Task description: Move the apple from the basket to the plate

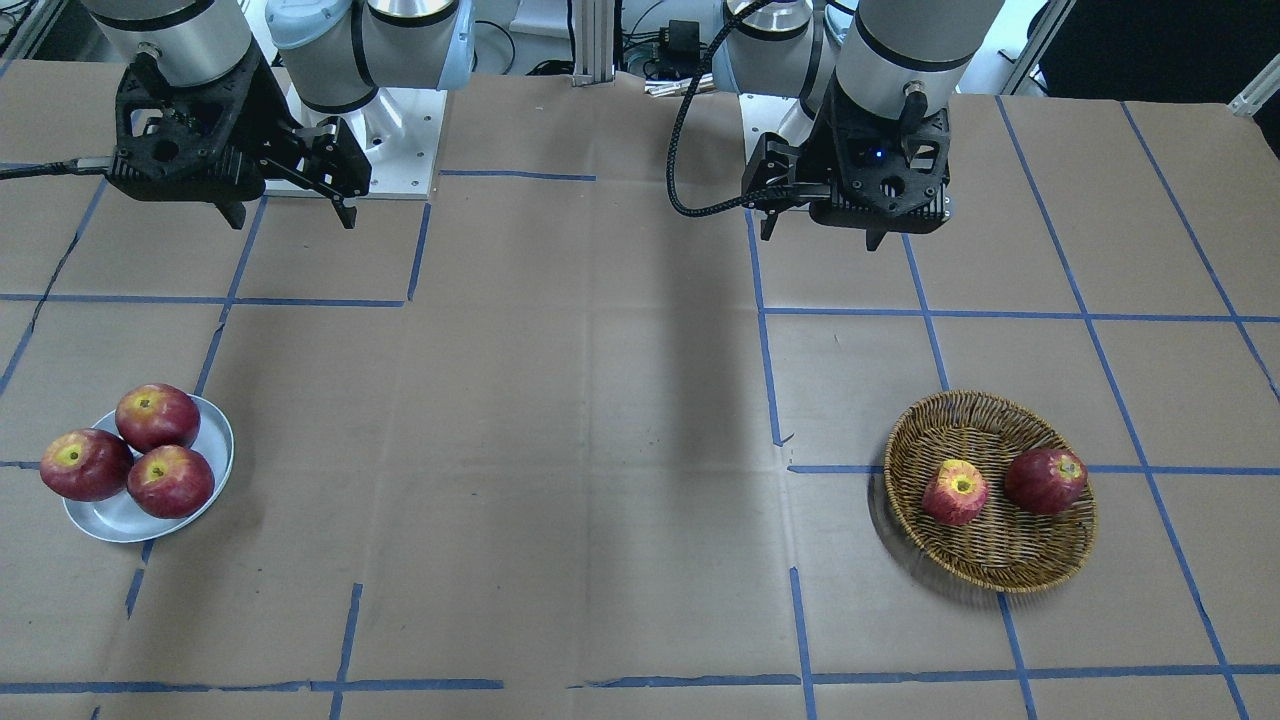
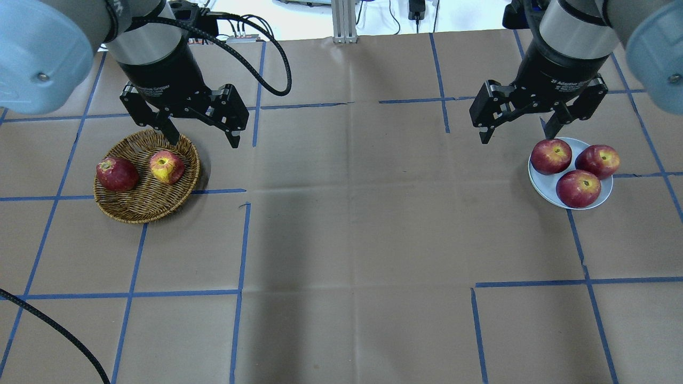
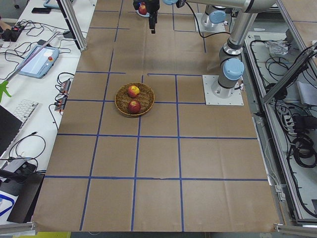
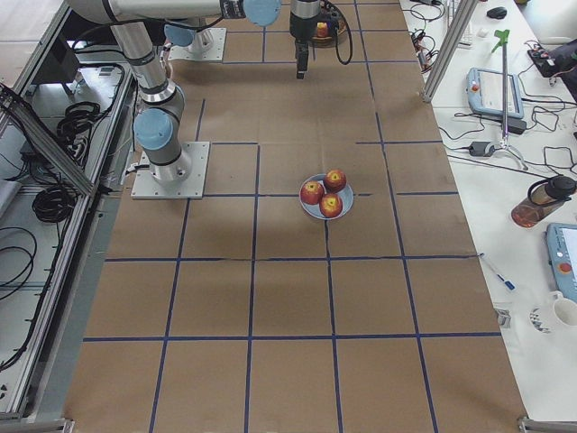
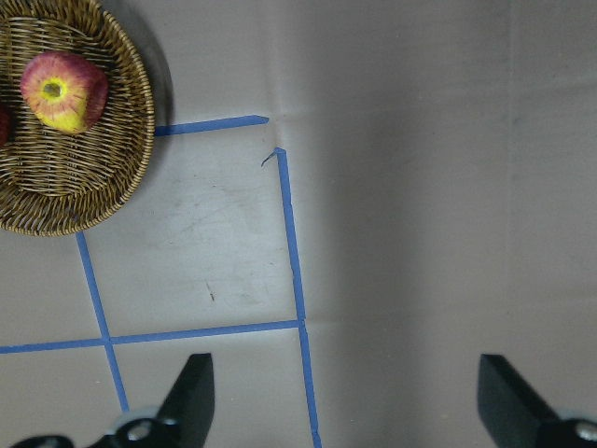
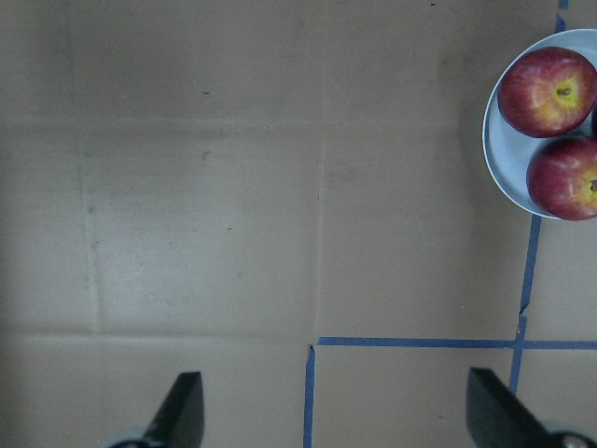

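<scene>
The pinkish-red apple with the yellow-green stem patch lies in the wicker basket beside a darker red apple. It also shows in the front view and in the left wrist view. The pale plate holds three dark red apples. My left gripper is open and empty, raised above the table at the basket's far right rim. My right gripper is open and empty, raised just left of the plate's near edge.
Brown paper with a blue tape grid covers the table. The left arm's black cable loops behind its wrist. The arm bases stand at the robot's edge of the table.
</scene>
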You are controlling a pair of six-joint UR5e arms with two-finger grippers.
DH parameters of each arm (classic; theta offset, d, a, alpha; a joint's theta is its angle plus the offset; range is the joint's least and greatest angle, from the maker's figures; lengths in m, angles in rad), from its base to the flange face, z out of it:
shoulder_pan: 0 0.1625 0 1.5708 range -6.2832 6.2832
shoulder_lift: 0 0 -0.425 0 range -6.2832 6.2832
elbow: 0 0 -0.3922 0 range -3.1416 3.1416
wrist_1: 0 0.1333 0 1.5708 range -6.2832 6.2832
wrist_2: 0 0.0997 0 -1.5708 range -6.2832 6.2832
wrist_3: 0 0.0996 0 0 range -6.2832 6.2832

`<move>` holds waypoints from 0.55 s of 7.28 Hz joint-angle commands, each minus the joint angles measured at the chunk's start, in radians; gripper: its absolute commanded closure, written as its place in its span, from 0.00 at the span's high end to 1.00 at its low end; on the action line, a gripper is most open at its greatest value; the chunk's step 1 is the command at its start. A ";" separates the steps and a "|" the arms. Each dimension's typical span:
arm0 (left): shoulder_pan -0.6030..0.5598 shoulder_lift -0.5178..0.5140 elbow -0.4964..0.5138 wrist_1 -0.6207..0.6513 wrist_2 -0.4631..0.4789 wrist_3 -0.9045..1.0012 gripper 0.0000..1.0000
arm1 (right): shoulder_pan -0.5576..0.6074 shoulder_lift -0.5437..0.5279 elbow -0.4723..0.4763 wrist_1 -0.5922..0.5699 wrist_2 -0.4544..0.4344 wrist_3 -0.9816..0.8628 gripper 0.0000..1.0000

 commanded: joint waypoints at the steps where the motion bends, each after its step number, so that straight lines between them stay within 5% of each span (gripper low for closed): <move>1: -0.002 0.009 0.004 0.001 -0.002 -0.001 0.99 | 0.000 0.000 0.000 0.000 0.000 0.000 1.00; 4: 0.000 0.015 0.018 0.005 -0.002 0.000 0.99 | 0.002 0.000 0.000 0.000 0.000 0.000 1.00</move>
